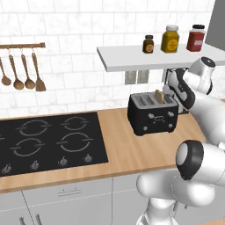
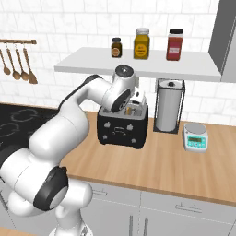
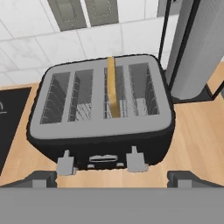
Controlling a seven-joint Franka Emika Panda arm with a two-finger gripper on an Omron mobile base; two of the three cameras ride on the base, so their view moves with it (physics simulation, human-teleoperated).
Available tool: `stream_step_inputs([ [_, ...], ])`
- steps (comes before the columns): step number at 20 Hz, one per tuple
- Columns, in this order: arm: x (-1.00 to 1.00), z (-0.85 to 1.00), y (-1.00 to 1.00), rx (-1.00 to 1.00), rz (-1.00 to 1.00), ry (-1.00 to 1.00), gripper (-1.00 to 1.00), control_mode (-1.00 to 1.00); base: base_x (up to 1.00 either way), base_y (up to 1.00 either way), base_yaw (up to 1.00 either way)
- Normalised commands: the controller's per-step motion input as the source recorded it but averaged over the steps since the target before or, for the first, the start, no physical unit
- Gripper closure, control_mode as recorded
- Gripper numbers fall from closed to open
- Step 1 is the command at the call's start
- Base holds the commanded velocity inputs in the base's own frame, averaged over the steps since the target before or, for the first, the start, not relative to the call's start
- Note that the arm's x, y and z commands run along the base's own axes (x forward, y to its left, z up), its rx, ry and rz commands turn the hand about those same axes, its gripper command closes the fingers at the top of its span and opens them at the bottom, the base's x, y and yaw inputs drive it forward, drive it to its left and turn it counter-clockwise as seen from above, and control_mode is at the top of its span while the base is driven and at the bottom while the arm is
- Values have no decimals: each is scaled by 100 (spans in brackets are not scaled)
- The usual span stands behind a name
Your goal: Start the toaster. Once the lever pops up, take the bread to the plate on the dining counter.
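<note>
White tiled wall and a wood bench (image 1: 132, 149) form the setting. From left to right are seen a black hob (image 1: 48, 140), the toaster (image 1: 153, 115) with the bread (image 3: 113, 87) standing upright in a slot right of centre, and a paper-towel holder (image 2: 168, 106). The hand (image 3: 113, 178) is held above the toaster's front edge with its fingers spread wide and nothing between them. In the hand view the two levers (image 3: 137, 160) lie just ahead of the fingertips, on the near face; the slice's long axis runs away from the hand, along the slots. A short descent toward the front face is judged to be what the coming move requires.
</note>
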Motion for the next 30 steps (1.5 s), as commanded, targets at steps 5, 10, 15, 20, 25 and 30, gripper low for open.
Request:
stream_step_inputs([
  [5,6,-49,3,0,0,-2,-100,-100,0,0,0],
  [10,65,-23,6,0,0,0,-100,-100,0,0,0],
  [15,76,-23,1,0,0,0,-100,-100,0,0,0],
  [20,57,-23,0,0,0,0,-100,-100,0,0,0],
  [25,43,-17,-5,0,0,0,-100,-100,0,0,0],
  [30,34,-4,-15,0,0,0,-100,-100,0,0,0],
])
